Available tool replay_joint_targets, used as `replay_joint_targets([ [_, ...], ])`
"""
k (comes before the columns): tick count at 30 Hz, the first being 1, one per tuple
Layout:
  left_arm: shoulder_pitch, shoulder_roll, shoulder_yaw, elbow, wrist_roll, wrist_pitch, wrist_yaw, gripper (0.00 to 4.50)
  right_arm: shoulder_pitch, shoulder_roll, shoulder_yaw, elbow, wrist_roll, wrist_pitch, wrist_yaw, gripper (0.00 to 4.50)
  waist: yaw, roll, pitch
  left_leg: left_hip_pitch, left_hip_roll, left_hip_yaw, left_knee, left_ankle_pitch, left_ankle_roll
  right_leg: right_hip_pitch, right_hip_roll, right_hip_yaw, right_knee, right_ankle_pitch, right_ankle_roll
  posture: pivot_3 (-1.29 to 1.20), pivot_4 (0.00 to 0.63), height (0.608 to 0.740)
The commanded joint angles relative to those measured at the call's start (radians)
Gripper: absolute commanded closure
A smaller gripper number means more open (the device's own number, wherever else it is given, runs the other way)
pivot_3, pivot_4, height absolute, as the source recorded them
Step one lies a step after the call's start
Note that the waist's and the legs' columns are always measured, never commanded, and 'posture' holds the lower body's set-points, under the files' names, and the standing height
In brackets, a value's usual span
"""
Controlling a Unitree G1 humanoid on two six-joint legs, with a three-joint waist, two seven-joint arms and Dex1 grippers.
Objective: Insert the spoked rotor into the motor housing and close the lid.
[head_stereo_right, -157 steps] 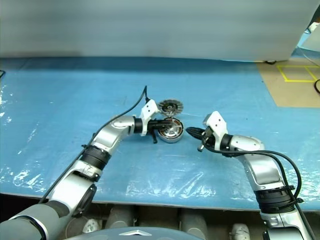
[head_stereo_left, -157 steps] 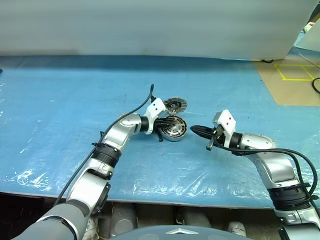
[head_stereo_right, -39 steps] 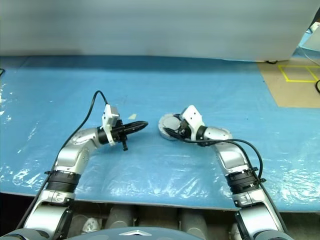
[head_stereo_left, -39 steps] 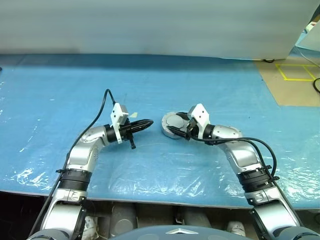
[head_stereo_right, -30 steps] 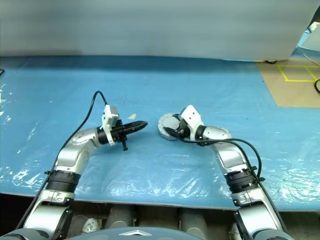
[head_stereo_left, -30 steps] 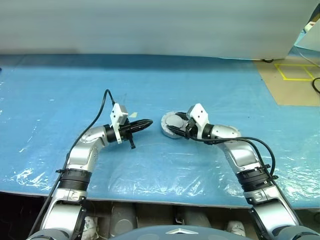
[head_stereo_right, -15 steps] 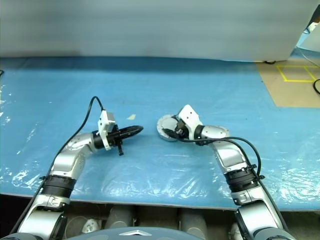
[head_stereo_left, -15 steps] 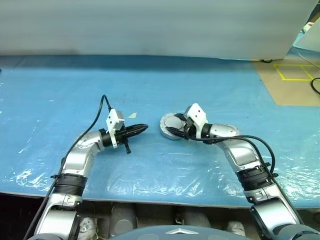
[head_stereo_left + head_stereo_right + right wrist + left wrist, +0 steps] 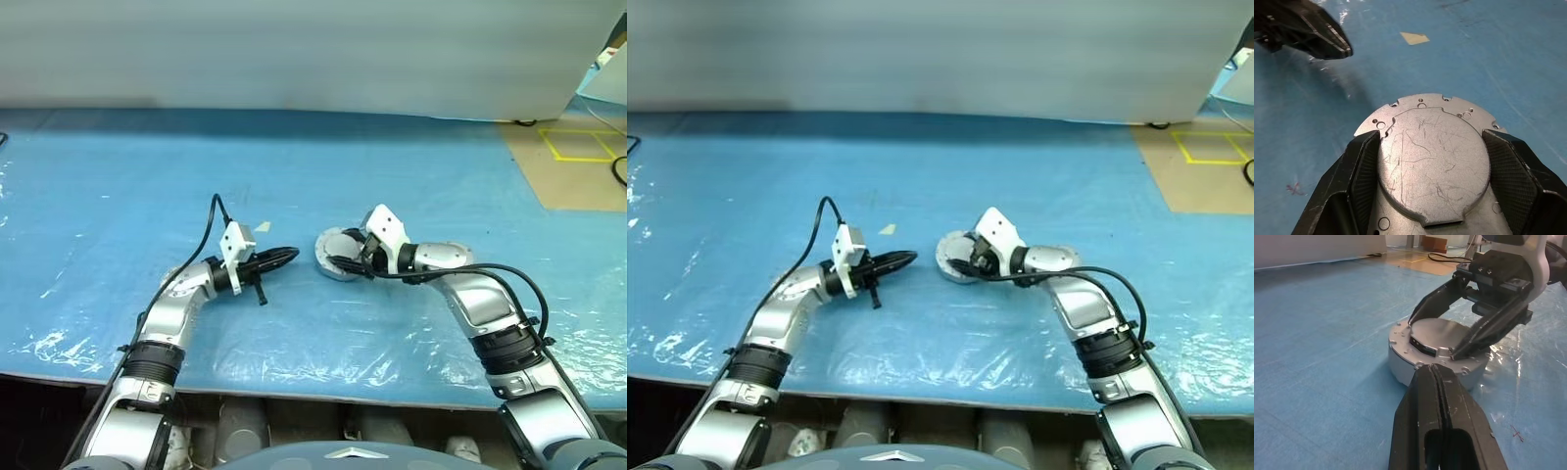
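Observation:
The motor housing [image 9: 333,266], a short silver-grey cylinder, stands on the blue sheet at the centre with the lid [image 9: 1432,156] seated flat on it. My right gripper [image 9: 340,258] comes in from the right and is shut on the lid, its black fingers [image 9: 1359,181] pressed against both sides of the lid's scratched raised plate. My left gripper [image 9: 291,256] lies level just left of the housing, pointing at it, shut and empty, a short gap away. Its closed fingertips [image 9: 1432,369] sit near the housing wall [image 9: 1400,364]. The spoked rotor is hidden.
A small pale scrap [image 9: 263,226] lies on the blue plastic-covered table [image 9: 118,196] behind my left gripper. The table's front edge [image 9: 294,380] runs close below the arms. Tan floor with yellow tape [image 9: 578,147] lies far right.
Five seconds ago the housing stood uncovered with the rotor behind it and my left gripper at it. Now the lid covers it, my right gripper grips the lid, and my left gripper has drawn back and risen slightly.

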Motion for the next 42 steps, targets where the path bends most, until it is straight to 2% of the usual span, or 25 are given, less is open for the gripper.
replay_joint_targets([
  [1,-0.006,-0.001,-0.01,-0.014,-0.003,-0.016,-0.005,4.5,0.059,-0.015,0.085,0.005,0.005,0.062,0.057,1.54,-0.003,0.0,0.0,0.0,0.0,0.0,0.0,0.0,0.0,0.0,0.0,0.0,0.0,0.0,0.0,0.0,0.15,0.74],
  [11,-0.019,0.015,-0.04,-0.014,-0.006,0.024,-0.034,4.5,0.062,-0.027,0.096,0.035,-0.03,0.05,0.04,1.54,-0.001,0.0,0.0,0.003,0.0,0.001,-0.001,0.0,0.0,0.002,0.0,0.001,0.0,0.0,0.0,0.0,0.15,0.74],
  [24,-0.101,-0.022,-0.143,0.058,0.102,0.049,-0.005,4.5,0.064,-0.02,0.081,0.04,-0.041,0.033,0.008,1.54,-0.001,0.001,-0.001,0.004,0.0,0.002,-0.001,0.0,0.0,0.002,0.0,0.002,0.0,0.0,0.0,0.0,0.15,0.74],
  [36,-0.105,0.009,-0.192,0.079,0.16,0.123,0.002,4.5,0.046,-0.008,0.064,0.064,-0.041,-0.022,-0.022,1.54,-0.001,0.001,-0.002,0.014,0.0,0.003,-0.002,-0.002,0.003,0.01,-0.001,0.006,-0.001,-0.001,0.001,0.0,0.15,0.74],
  [38,-0.105,0.006,-0.192,0.076,0.158,0.129,0.005,4.5,0.053,-0.007,0.057,0.051,-0.024,-0.018,-0.012,0.82,0.0,0.001,-0.002,0.014,0.0,0.003,-0.002,-0.002,0.003,0.01,-0.001,0.006,-0.001,-0.001,0.001,0.0,0.15,0.74],
  [41,-0.105,0.004,-0.191,0.074,0.154,0.141,0.005,4.5,0.052,0.009,0.035,0.047,-0.018,-0.04,-0.03,0.02,0.0,0.001,-0.002,0.014,0.0,0.003,-0.002,-0.002,0.004,0.01,-0.001,0.006,-0.002,-0.001,0.001,0.0,0.15,0.74],
  [42,-0.105,0.003,-0.19,0.071,0.15,0.147,0.002,4.5,0.051,0.012,0.028,0.045,-0.009,-0.047,-0.025,0.02,0.0,0.001,-0.002,0.014,0.0,0.004,-0.003,-0.002,0.004,0.01,-0.001,0.006,-0.002,-0.001,0.001,0.0,0.15,0.74],
])
